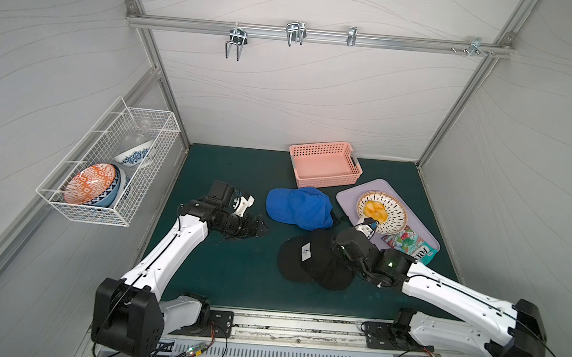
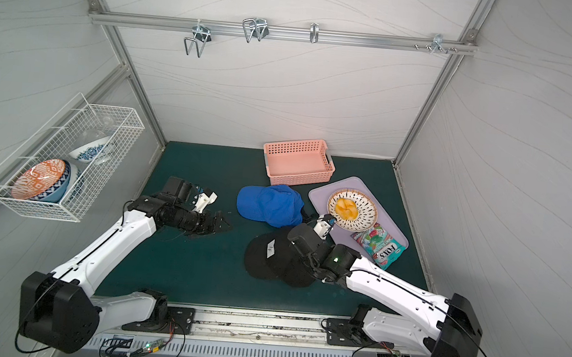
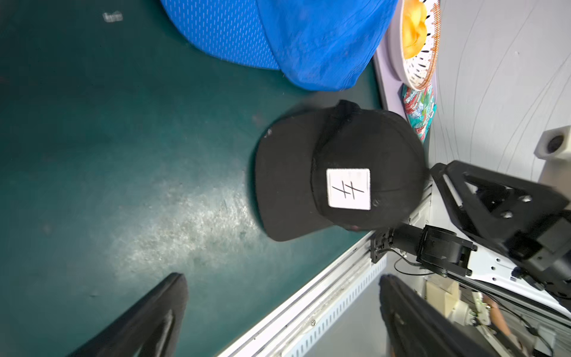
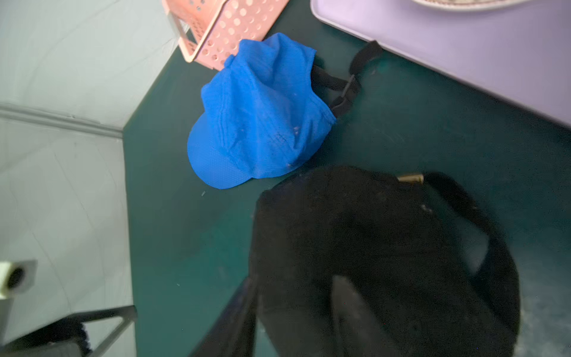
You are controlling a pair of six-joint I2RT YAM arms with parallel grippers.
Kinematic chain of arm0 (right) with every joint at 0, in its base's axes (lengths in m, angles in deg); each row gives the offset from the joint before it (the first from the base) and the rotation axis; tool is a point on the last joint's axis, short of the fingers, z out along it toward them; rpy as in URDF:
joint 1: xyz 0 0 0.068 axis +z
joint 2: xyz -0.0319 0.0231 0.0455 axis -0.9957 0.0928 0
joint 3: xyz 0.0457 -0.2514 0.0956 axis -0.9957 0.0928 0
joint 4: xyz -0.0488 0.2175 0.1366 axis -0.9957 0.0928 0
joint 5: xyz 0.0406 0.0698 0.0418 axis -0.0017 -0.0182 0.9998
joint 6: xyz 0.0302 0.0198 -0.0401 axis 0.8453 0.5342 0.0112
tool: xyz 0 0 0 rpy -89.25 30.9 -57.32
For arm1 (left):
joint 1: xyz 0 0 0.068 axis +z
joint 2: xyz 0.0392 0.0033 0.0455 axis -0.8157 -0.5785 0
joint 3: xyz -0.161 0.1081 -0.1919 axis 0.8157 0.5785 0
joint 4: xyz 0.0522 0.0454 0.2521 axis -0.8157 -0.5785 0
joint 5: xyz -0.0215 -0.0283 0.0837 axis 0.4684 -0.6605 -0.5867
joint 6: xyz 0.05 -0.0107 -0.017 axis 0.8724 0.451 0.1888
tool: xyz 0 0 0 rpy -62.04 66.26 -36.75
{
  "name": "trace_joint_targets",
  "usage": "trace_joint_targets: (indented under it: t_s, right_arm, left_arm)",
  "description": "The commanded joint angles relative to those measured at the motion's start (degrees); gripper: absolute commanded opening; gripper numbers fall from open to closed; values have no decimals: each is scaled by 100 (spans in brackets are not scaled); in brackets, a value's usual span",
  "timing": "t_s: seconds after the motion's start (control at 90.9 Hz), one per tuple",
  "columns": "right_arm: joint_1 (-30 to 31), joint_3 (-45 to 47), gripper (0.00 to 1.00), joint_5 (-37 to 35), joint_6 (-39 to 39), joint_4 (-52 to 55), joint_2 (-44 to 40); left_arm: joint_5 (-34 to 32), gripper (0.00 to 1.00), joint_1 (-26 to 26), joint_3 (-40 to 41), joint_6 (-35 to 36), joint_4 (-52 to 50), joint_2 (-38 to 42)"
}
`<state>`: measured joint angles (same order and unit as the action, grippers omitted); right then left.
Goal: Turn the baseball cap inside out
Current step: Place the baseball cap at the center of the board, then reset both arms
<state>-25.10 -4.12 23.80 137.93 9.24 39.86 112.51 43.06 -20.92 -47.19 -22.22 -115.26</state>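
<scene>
Here we find the black cap (image 1: 300, 262) lying crown up on the green mat (image 1: 234, 270), close by the blue cap (image 1: 298, 207) and near the lilac tray (image 1: 347, 193). By our reading it is right side out, so the turning already looks done.

The right gripper (image 4: 293, 293) hangs low over the cap's rear. We judge it is opening to let go of the cap after the turning. Whether its fingers pinch cloth or stand free we cannot tell, as they blur into the black fabric. The left gripper (image 1: 255, 228) moves well apart from both caps, its fingers (image 3: 148, 321) spread wide and holding nothing.

The left wrist view gives us the brim and the white patch (image 3: 348, 189) on the crown's front plainly. The right wrist view alone shows the brass buckle (image 4: 410, 178) and the back strap (image 4: 494, 247). In both top views the right wrist covers its own fingers.
</scene>
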Motion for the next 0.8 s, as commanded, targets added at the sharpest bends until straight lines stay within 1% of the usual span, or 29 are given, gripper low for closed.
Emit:
trace_joint_targets:
  t_s: [0.0, 0.033, 0.066, 0.132, 0.209, 0.264, 0.308, 0.352, 0.385, 0.44, 0.484, 0.561, 0.627, 0.638, 0.693, 0.704, 0.715, 0.792]
  right_arm:
    - [-17, -72, 72, -76, 494, 408, -219]
    - [-16, -127, 78, -129, 466, 532, -248]
    - [-27, -163, 81, -183, 365, 615, -298]
    - [-71, -298, 84, -283, -6, 771, -421]
    - [-136, -485, 86, -448, -694, 1071, -568]
    - [-280, -585, 88, -425, -1476, 1198, -688]
    - [-465, -640, 88, -207, -2129, 1227, -796]
    - [-772, -685, 88, 100, -2864, 1249, -900]
    - [-985, -715, 89, 242, -3355, 1305, -977]
    - [-1344, -729, 94, 524, -4134, 1320, -1125]
    - [-1812, -703, 98, 744, -4609, 1289, -1290]
    - [-2719, -584, 99, 1303, -5553, 991, -1560]
    - [-3777, -441, 99, 1811, -6061, 654, -1767]
    - [-3870, -427, 99, 1908, -6126, 596, -1784]
    - [-4918, -282, 99, 2341, -6325, 210, -1831]
    - [-5034, -251, 99, 2516, -6346, 110, -1825]
    - [-5276, -214, 99, 2665, -6357, 39, -1817]
    - [-6538, 56, 99, 3540, -6219, -717, -1701]
  left_arm:
    - [81, 99, -232, 149, -131, 197, -67]
    - [1, 98, -354, 187, -113, 198, -111]
    - [-74, 97, -491, 214, -106, 205, -182]
    - [-177, 95, -774, 251, -62, 255, -325]
    - [-322, 93, -1071, 235, -7, 273, -516]
    - [-363, 91, -1216, 208, 20, 344, -613]
    - [-399, 91, -1273, 231, 37, 492, -588]
    - [-477, 91, -1291, 261, 58, 667, -469]
    - [-623, 92, -1292, 269, 99, 760, -323]
    - [-986, 96, -1286, 245, 168, 888, -46]
    - [-1451, 98, -1271, 221, 255, 954, 145]
    - [-2264, 100, -1143, 245, 468, 1159, 582]
    - [-3012, 100, -856, 422, 568, 1508, 903]
    - [-3117, 100, -789, 452, 574, 1574, 952]
    - [-3493, 100, -368, 724, 605, 1972, 1224]
    - [-3537, 100, -268, 778, 615, 2061, 1262]
    - [-3568, 100, -169, 836, 619, 2149, 1312]
    - [-3808, 100, 515, 1307, 671, 2908, 1604]
